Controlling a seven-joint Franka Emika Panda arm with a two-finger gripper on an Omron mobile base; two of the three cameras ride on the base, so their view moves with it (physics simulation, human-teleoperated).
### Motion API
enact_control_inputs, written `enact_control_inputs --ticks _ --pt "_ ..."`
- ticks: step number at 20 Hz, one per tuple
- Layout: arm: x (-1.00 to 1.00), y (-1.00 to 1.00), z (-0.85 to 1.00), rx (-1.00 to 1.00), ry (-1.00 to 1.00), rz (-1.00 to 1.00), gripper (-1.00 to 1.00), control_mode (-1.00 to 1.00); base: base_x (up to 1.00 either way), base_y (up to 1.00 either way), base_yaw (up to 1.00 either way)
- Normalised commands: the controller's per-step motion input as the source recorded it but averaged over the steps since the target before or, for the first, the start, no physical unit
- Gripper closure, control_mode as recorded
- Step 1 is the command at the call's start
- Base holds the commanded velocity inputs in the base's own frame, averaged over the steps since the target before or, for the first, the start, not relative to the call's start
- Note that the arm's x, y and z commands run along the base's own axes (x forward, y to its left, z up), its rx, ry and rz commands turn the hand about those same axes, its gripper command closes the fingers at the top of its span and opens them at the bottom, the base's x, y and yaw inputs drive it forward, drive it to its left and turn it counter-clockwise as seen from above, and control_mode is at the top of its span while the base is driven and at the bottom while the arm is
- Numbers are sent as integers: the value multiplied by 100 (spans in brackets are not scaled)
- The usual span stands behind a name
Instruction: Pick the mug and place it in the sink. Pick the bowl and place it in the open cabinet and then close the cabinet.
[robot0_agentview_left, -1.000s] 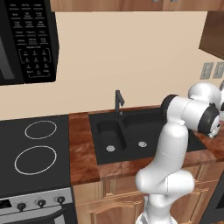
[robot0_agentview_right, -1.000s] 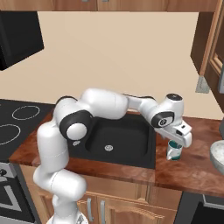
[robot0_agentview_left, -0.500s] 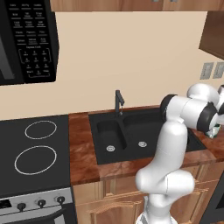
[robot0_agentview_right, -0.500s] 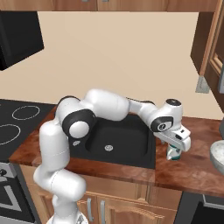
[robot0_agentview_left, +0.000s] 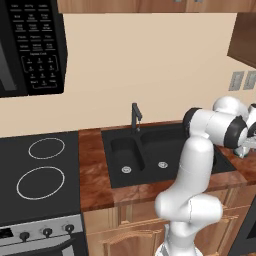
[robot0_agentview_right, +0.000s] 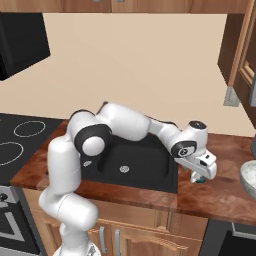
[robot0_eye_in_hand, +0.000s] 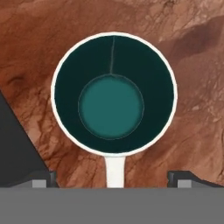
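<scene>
Hovering wide open, one end effector (robot0_eye_in_hand: 113, 177) looks down on one mug (robot0_eye_in_hand: 113, 92) beside one sink (robot0_agentview_right: 137, 160).

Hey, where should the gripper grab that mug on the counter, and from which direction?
Probably from straight above. The mug stands upright on the counter, mouth open toward the open gripper. Close the fingers across the round body, or pinch the rim wall, off the handle that juts toward the camera's bottom.

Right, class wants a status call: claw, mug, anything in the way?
Claw open, directly above mug. Mug upright on the counter, right of the sink, not gripped. Its handle points between the fingertips. Nothing in the way.
</scene>
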Motion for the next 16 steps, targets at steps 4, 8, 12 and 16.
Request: enact_control_inputs --ticks 4,8,12,16 --pt "0 -3 -16 1 0 1 -100 -100 0 0 0" --pt "0 -14 -7 1 0 0 -100 -100 0 0 0" --pt "0 -10 -3 1 0 2 -100 -100 0 0 0" --pt "0 -4 -2 0 0 1 100 -100 0 0 0"
